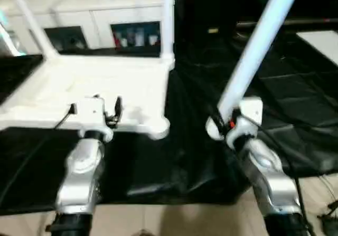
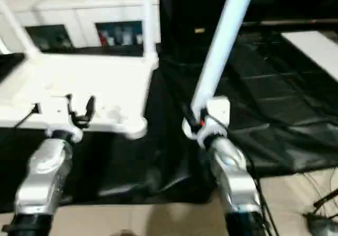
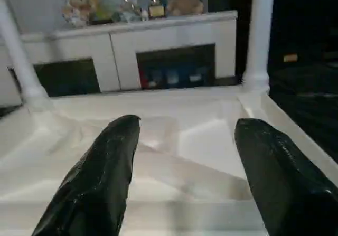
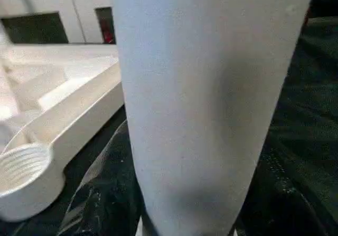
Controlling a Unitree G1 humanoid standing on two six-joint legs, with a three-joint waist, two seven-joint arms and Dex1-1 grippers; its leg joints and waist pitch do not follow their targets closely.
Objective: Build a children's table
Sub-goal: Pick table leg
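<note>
Leg-fitting is the step in hand: from the head camera the white children's table top [image 1: 100,91] lies upside down on the black-draped tabletop [image 1: 296,109], with two legs already standing in its far corner sockets, one at the far right [image 1: 167,19] and one at the far left [image 1: 26,19]. The left gripper [image 1: 100,109] hovers empty over the near edge of the top with its fingers apart, while the right gripper [image 1: 228,124] is closed around the lower end of a third leg [image 1: 259,46], which slants up and away over the black cloth, just beside the top's near right corner. In the left wrist view the two black fingers [image 3: 100,178] stand apart above the ribbed underside, holding nothing. In the right wrist view the held leg [image 4: 206,104] rises close to the lens, and a ribbed round socket [image 4: 24,167] at the near corner looks empty, though the blur leaves that a judgement. The next move probably calls for carrying the leg's end over that socket, standing it upright and pressing or twisting it in, perhaps with the left gripper steadying the top
</note>
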